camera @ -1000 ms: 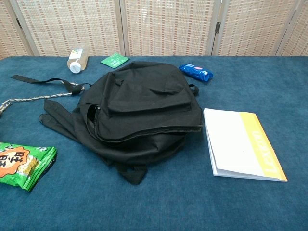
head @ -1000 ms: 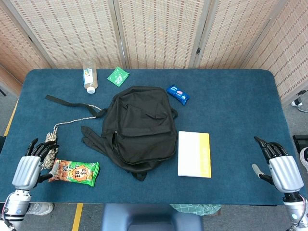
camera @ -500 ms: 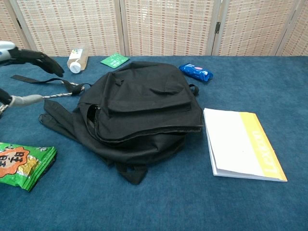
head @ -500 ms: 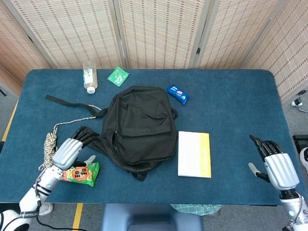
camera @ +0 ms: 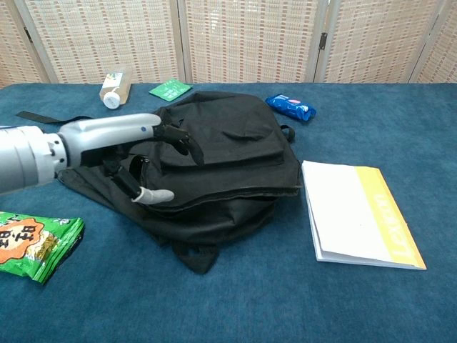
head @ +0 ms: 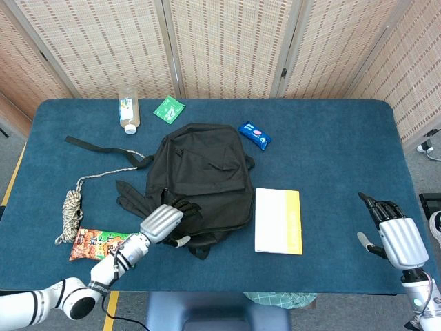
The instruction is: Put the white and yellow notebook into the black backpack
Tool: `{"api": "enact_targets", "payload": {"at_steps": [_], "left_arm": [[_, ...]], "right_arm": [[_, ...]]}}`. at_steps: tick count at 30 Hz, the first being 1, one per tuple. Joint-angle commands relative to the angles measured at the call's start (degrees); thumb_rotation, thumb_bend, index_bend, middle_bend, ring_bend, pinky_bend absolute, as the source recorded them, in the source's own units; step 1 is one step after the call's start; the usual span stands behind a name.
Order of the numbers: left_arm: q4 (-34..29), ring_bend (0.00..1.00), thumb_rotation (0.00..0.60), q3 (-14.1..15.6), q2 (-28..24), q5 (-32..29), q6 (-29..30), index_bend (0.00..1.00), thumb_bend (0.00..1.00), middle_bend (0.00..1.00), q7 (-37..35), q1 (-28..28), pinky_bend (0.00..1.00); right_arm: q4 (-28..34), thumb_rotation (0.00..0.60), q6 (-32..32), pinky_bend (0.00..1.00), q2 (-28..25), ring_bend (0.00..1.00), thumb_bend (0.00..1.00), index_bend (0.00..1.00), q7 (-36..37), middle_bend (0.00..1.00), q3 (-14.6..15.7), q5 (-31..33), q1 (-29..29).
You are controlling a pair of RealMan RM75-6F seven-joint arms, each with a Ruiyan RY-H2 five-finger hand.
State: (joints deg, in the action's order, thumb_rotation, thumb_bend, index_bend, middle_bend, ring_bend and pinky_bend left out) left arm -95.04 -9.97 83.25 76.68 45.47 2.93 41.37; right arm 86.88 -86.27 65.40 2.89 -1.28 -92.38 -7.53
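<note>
The black backpack point(head: 203, 183) lies flat in the middle of the blue table, also seen in the chest view point(camera: 214, 164). To its right lies the white and yellow notebook point(head: 278, 221), flat and closed point(camera: 357, 213). My left hand point(head: 165, 221) hovers over the backpack's near left edge with fingers spread, holding nothing; the chest view shows the left hand point(camera: 143, 153) above the bag's left side. My right hand point(head: 394, 234) is open near the table's right front corner, well apart from the notebook.
A green and orange snack bag point(head: 103, 246) lies front left. A rope point(head: 72, 203) and black strap point(head: 93, 146) lie left. A bottle point(head: 128, 110), green packet point(head: 169, 108) and blue packet point(head: 254, 134) sit behind the backpack. Folding screens stand behind.
My left hand has swung right from the snack bag to above the backpack's left front edge. The right hand has barely moved.
</note>
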Motion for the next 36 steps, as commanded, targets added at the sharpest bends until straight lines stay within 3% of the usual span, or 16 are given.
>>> {"api": "enact_targets", "payload": {"at_steps": [1, 15, 25, 29, 36], "left_arm": [[2.36, 0.18, 0.6, -0.21, 4.31, -4.82, -0.58, 0.31, 0.39, 0.21, 5.98, 2.24, 0.0], [5.68, 0.19, 0.6, -0.24, 11.06, -18.06, 2.66, 0.33, 0.39, 0.21, 14.71, 4.5, 0.0], [4.19, 0.21, 0.6, -1.38, 9.96, -21.24, 6.12, 0.41, 0.41, 0.21, 12.33, 2.8, 0.0], [4.79, 0.23, 0.6, -1.48, 10.32, -21.41, 6.57, 0.45, 0.45, 0.23, 11.72, 2.78, 0.0], [7.38, 0.29, 0.6, -2.06, 13.02, -21.3, 9.07, 0.6, 0.6, 0.31, 10.67, 2.38, 0.03]], "right_arm": [[-0.39, 0.6, 0.05, 0.23, 0.01, 0.26, 0.33, 0.1, 0.48, 0.22, -0.01, 0.18, 0.1], [-2.43, 0.6, 0.02, 0.23, 0.53, 0.26, 0.33, 0.1, 2.99, 0.21, 0.01, 0.21, 0.38], [-3.12, 0.6, 0.29, 0.23, 0.96, 0.26, 0.33, 0.1, 3.71, 0.21, 0.27, 0.14, 0.54], [-3.19, 0.6, 0.13, 0.23, 0.98, 0.26, 0.33, 0.1, 3.77, 0.21, 0.26, 0.06, 0.62], [-3.08, 0.6, -0.2, 0.23, 0.8, 0.26, 0.33, 0.1, 3.92, 0.21, 0.26, -0.09, 0.83]]}}
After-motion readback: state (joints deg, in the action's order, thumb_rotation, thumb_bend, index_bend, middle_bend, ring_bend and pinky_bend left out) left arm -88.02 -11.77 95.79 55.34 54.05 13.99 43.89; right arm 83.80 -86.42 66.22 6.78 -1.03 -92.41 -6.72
